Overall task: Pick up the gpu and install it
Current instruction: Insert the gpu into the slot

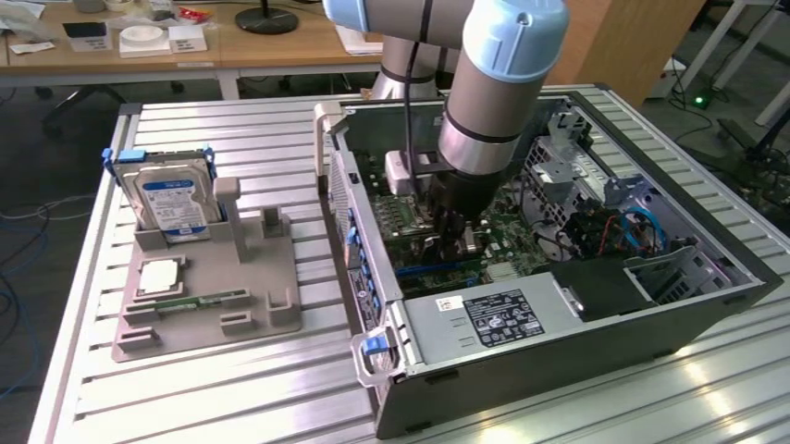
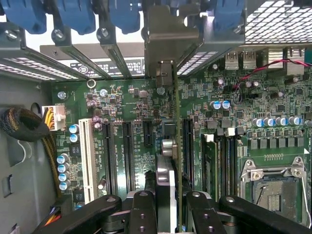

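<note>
gripper clamped on gpu | gpu upright, edge-on over motherboard expansion slots | inside open computer case, exterior view's right

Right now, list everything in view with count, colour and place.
table: one, silver, under everything
holder: one, grey, exterior view's left
hard drive: one, silver, blue-white label, upright in holder
memory stick: one, green, flat on holder
computer case: one, dark grey, open, exterior view's right
motherboard: one, green, inside case
power supply: one, silver, case's near corner
gpu: one, green, edge-on above motherboard slots
arm: one, silver and blue, reaching into case
gripper: one, black, shut on gpu
</note>
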Available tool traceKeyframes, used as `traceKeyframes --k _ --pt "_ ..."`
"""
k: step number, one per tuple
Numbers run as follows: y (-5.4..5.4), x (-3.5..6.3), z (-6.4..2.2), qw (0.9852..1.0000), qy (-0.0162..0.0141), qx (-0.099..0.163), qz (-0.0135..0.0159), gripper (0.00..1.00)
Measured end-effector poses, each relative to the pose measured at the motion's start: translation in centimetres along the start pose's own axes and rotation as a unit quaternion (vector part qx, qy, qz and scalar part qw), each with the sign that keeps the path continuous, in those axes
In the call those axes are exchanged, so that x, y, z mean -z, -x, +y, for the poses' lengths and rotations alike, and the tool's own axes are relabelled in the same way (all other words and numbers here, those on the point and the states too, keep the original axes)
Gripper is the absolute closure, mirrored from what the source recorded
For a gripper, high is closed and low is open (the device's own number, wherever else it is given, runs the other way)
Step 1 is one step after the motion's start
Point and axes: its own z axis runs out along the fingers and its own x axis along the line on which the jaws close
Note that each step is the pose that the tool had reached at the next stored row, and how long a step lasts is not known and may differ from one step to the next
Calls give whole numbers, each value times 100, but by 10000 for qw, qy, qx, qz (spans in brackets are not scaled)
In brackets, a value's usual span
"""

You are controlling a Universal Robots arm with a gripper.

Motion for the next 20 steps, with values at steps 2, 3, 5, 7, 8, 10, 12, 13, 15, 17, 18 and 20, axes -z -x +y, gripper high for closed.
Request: traceKeyframes --k 2,3,5,7,8,10,12,13,15,17,18,20 --pt "0 0 0 10000 0 1 0 72" --pt "0 0 1 10000 0 0 0 72" --pt "0 0 2 10000 0 0 0 72" --pt "2 0 2 10000 -1 0 3 72" --pt "7 0 3 10000 -4 0 4 72" --pt "14 0 3 10000 -7 10 5 72" --pt "14 0 3 10000 -7 13 5 72" --pt "14 0 3 10000 -7 13 5 72" --pt "15 -1 1 10000 -7 13 5 72" --pt "16 -1 -14 10000 -2 13 5 72" --pt "16 -1 -18 10000 0 12 5 72" --pt "16 -1 -23 10000 2 12 6 72"
